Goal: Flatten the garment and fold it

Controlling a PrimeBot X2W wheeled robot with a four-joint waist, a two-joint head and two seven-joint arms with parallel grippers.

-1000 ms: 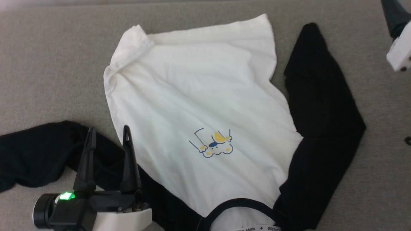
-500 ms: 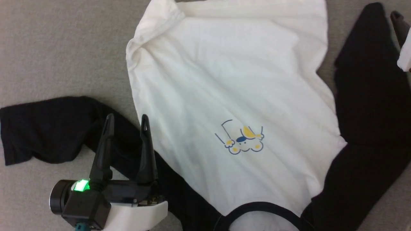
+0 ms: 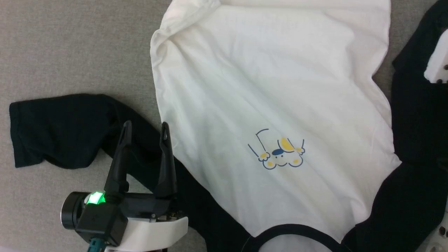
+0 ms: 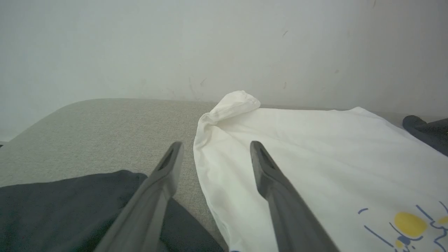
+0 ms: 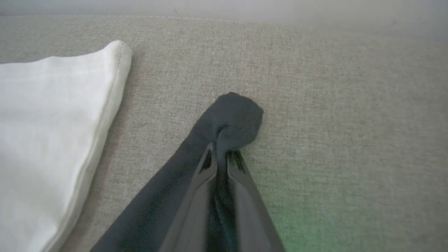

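The garment (image 3: 273, 87), a white shirt with black sleeves, lies spread on a grey fabric surface with its black collar (image 3: 290, 231) nearest me and its yellow-and-blue print (image 3: 278, 154) facing up. My left gripper (image 3: 145, 126) stands open above the left black sleeve (image 3: 52, 129), just beside the white body's edge, with nothing between its fingers (image 4: 164, 175). In the right wrist view my right gripper (image 5: 220, 150) is shut on the bunched end of the right black sleeve (image 5: 238, 115). The right arm's white wrist (image 3: 437, 66) hangs over that sleeve (image 3: 416, 122).
The grey fabric surface (image 3: 70, 49) stretches out left of the shirt and beyond the right sleeve's end (image 5: 350, 105). A pale wall (image 4: 210, 45) rises behind its far edge. The white hem's left corner (image 4: 234, 103) is rolled up.
The head camera has shifted, so the shirt sits further right in the picture. My right gripper has come onto the right sleeve's end and closed on it. The left gripper stays open.
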